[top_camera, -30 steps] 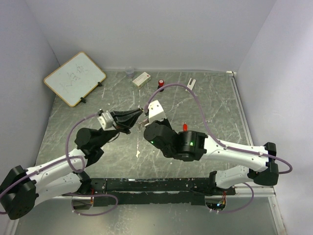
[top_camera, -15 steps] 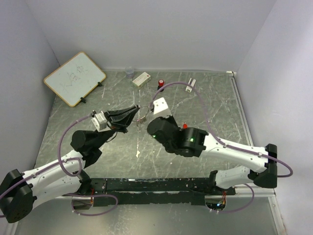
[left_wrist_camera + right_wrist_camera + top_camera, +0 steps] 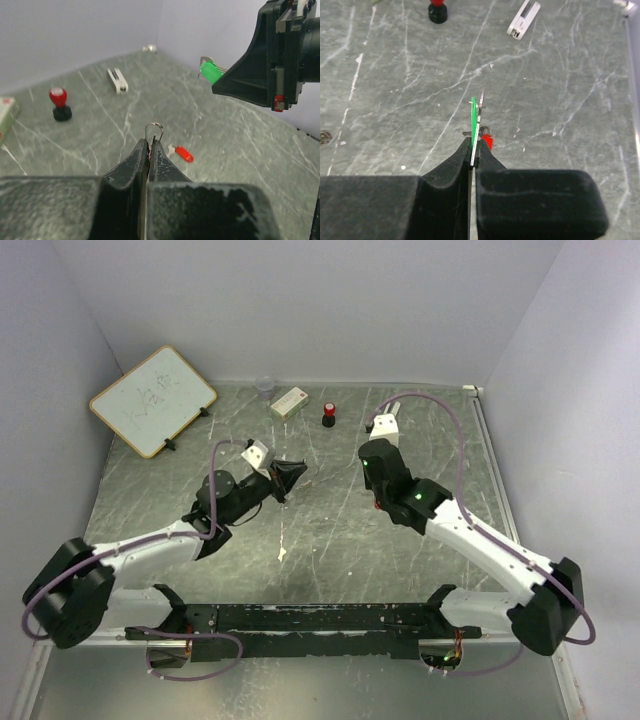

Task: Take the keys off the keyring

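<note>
My left gripper (image 3: pixel 150 142) (image 3: pixel 298 470) is shut on the keyring (image 3: pixel 154 124), a thin silver wire loop sticking out past its tips, with no key on it. My right gripper (image 3: pixel 474 145) (image 3: pixel 371 465) is shut on the green-headed key (image 3: pixel 473 117), held edge-on above the table. It also shows in the left wrist view (image 3: pixel 210 74), well apart from the ring. The red-headed key (image 3: pixel 183 153) lies loose on the table between the grippers, just under my right fingertips (image 3: pixel 487 142).
A black cylinder with a red cap (image 3: pixel 328 415) (image 3: pixel 59 102) and a white clip (image 3: pixel 117 81) (image 3: pixel 523 20) stand further back. A small white box (image 3: pixel 290 402), a clear cup (image 3: pixel 265 388) and a whiteboard (image 3: pixel 152 400) are at the back left.
</note>
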You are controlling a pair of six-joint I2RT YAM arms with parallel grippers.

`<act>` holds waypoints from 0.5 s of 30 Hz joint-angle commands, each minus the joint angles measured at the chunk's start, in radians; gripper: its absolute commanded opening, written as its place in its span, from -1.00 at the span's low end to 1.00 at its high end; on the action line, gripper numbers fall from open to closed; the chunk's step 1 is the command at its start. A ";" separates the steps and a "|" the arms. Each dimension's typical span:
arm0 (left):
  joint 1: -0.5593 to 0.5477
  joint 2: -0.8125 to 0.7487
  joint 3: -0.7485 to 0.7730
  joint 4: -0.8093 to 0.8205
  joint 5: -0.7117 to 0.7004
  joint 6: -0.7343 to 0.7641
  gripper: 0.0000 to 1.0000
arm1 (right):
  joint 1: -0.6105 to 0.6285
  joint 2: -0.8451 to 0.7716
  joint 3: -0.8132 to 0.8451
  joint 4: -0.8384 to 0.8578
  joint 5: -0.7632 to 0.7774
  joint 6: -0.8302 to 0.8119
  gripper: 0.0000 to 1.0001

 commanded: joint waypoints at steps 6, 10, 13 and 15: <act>0.208 0.268 -0.069 0.330 0.240 -0.311 -0.86 | -0.198 0.165 -0.103 0.270 -0.358 -0.013 -1.00; 0.228 0.360 -0.062 0.401 0.268 -0.320 -0.86 | -0.239 0.237 -0.115 0.349 -0.420 -0.005 -1.00; 0.240 0.429 -0.039 0.440 0.306 -0.335 -0.86 | -0.266 0.309 -0.113 0.409 -0.459 0.004 -1.00; 0.242 0.472 -0.021 0.457 0.321 -0.339 -0.86 | -0.268 0.363 -0.099 0.431 -0.489 0.007 -1.00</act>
